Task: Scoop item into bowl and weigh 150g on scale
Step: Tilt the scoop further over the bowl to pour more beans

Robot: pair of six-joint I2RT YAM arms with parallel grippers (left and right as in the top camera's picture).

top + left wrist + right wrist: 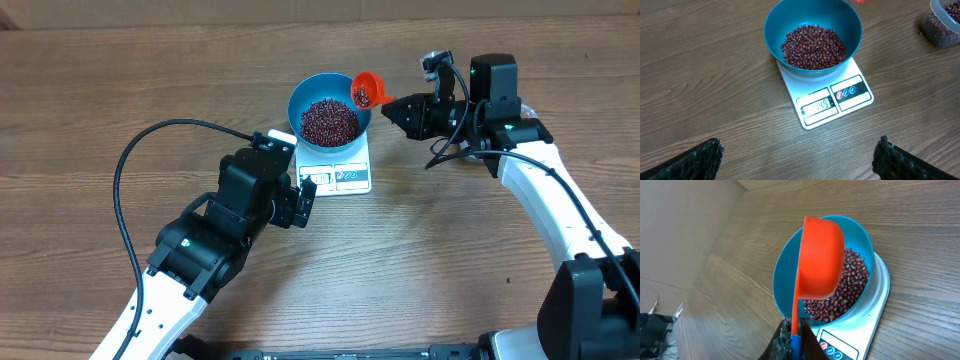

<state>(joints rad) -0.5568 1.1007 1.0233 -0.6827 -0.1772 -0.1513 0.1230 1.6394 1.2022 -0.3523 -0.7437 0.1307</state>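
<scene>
A blue bowl [330, 104] of dark red beans [813, 46] stands on a white scale [345, 176]; its display [818, 105] shows a reading I make out as about 148. My right gripper [396, 103] is shut on the handle of an orange scoop [820, 255], held tilted over the bowl's right rim with a few beans in its cup [364, 91]. My left gripper [306, 197] hangs open just left of the scale's front, its fingertips [705, 157] wide apart over bare wood.
A clear container of beans [944, 22] sits at the right, partly out of the left wrist view. A black cable [135, 165] loops across the wooden table [120, 90] on the left.
</scene>
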